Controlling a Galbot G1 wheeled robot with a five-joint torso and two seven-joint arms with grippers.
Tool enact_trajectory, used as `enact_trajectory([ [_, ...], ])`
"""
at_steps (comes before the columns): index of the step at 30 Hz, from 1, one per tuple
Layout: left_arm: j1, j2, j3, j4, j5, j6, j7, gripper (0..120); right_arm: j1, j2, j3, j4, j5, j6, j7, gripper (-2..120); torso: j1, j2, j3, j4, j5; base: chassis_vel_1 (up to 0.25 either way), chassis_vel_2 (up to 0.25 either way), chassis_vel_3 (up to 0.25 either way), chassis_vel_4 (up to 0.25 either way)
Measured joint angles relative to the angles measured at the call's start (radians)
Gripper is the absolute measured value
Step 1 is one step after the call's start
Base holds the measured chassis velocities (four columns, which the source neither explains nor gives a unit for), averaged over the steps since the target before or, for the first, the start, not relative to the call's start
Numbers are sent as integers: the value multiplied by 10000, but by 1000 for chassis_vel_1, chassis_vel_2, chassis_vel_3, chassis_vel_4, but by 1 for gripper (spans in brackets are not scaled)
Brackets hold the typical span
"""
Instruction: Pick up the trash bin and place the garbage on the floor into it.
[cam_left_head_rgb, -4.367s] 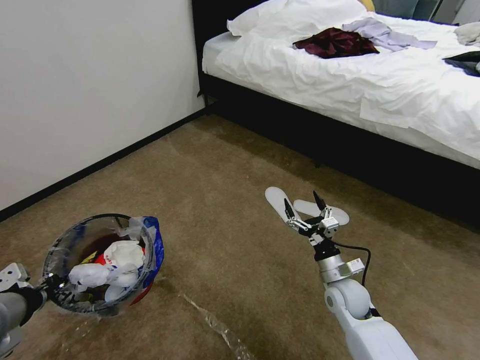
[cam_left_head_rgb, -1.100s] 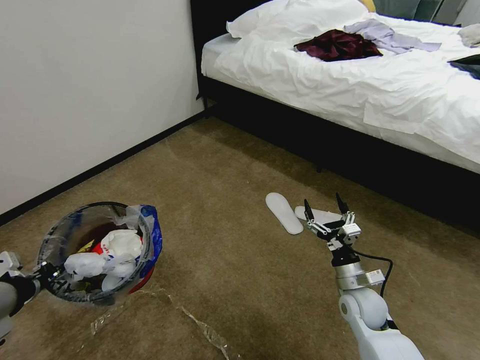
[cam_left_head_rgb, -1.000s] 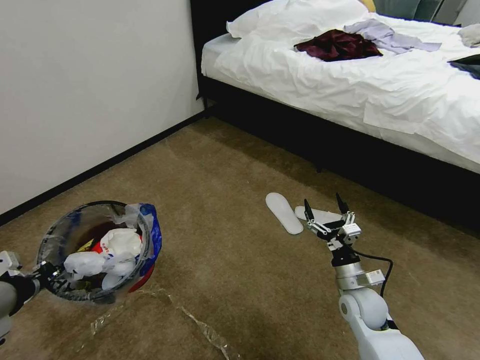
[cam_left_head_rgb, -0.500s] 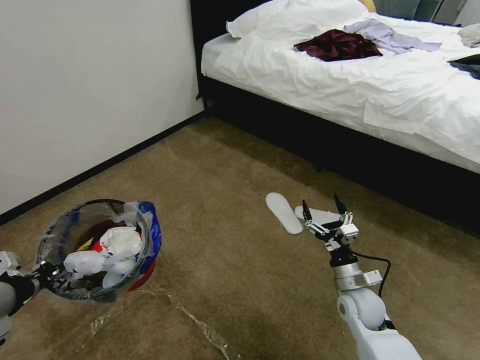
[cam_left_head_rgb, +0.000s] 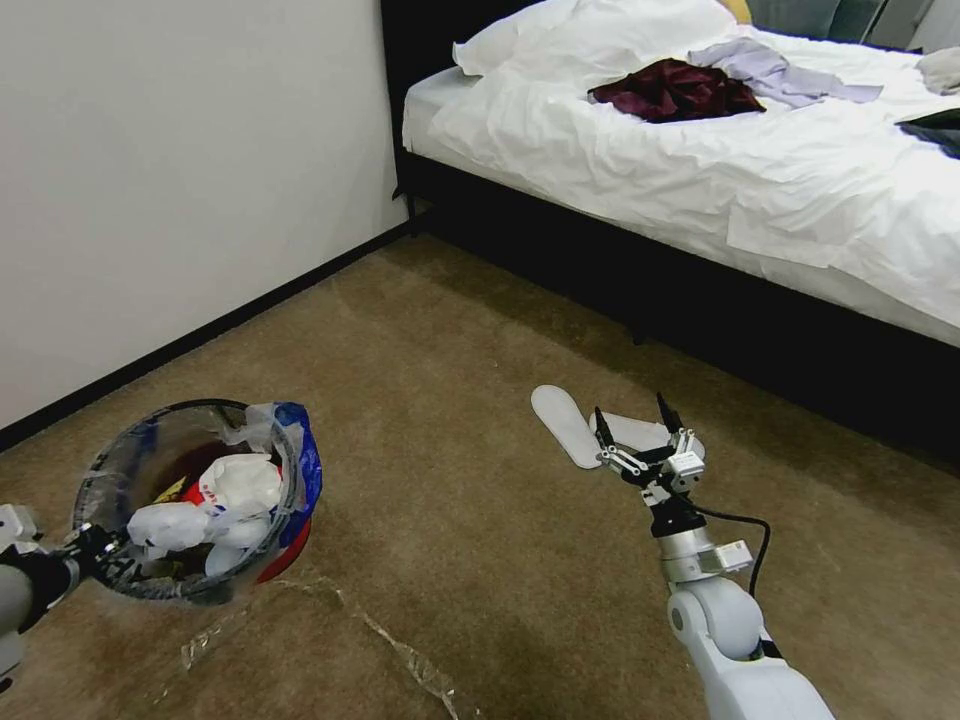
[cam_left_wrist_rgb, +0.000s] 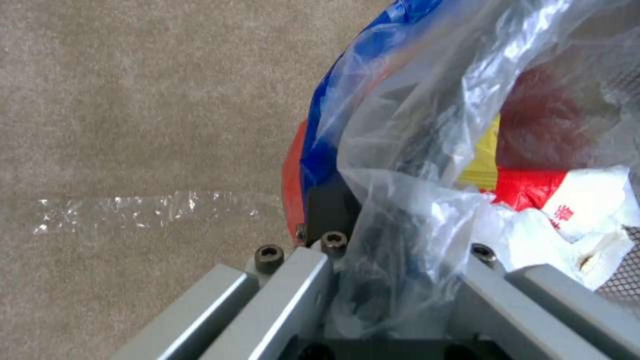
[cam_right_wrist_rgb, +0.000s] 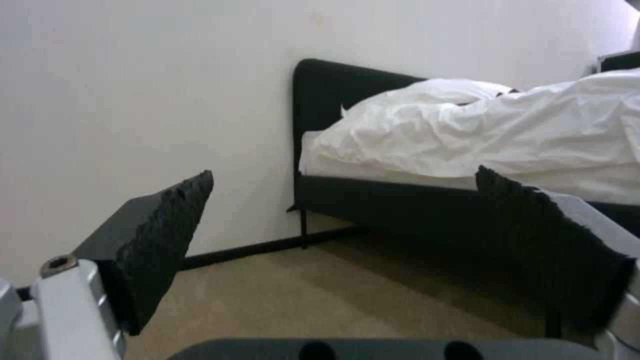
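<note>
Head view: the left claw (cam_left_head_rgb: 95, 548) grips the near rim of the bin (cam_left_head_rgb: 195, 500), which is held at the lower left, near the wall (cam_left_head_rgb: 180, 180) and well apart from the bed (cam_left_head_rgb: 700, 180). Inside the bin lies garbage (cam_left_head_rgb: 215, 505): crumpled white tissues, a red wrapper and a yellow scrap under the clear liner. In the left wrist view the claw's fingers close on the rim with the liner (cam_left_wrist_rgb: 427, 165) bunched between them. The right claw (cam_left_head_rgb: 640, 440), its jaws spread and empty, hangs over the carpet (cam_left_head_rgb: 450, 330) in front of the bed, above two white slippers (cam_left_head_rgb: 570, 425). On the carpet just beside the bin, on the side away from the wall, lies a strip of clear film (cam_left_head_rgb: 400, 655). Judged from this, the pick-up is not done yet, though much litter is already collected; the film appears to be the one piece left in sight, and whether more lies elsewhere cannot be told.
</note>
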Motion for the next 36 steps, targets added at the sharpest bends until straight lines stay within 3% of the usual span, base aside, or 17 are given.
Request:
enact_trajectory([
  [36,44,-25,7,-36,93,-2,54,0,219,91,-253,-450,-230,137,-41,100,-2,-1,0,0,0,0,0,0,0],
])
